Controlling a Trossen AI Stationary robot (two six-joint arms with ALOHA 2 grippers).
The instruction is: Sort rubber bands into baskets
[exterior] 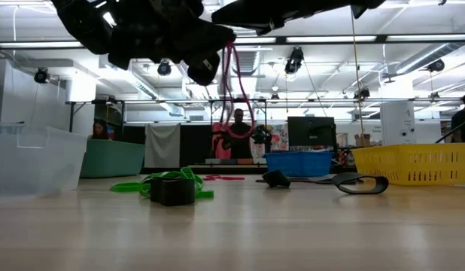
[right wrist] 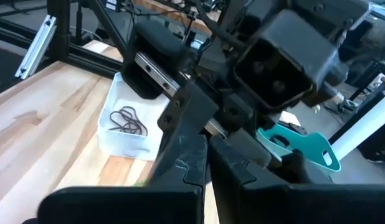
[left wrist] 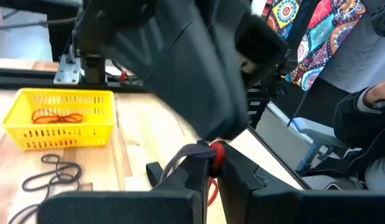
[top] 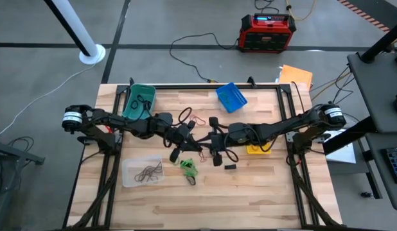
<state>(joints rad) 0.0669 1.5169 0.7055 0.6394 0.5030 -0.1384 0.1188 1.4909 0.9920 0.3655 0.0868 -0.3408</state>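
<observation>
My left gripper is over the table's middle, shut on a red rubber band that hangs below it. My right gripper is close beside it on the right, and its fingers are shut. More red bands lie on the table beyond the grippers, and green bands lie nearer the front. Dark bands lie in the clear basket. The teal basket is at the far left and the blue basket at the far middle. The yellow basket holds a red band. My left gripper pinches the red band's upper part between its two fingertips. The band hangs slack below the fingers, and its lower loop is clear of the table.
A small black block lies near the front right of the grippers. A black loop lies by the yellow basket. A person's sleeve shows beyond the table. The table's front part is bare wood.
</observation>
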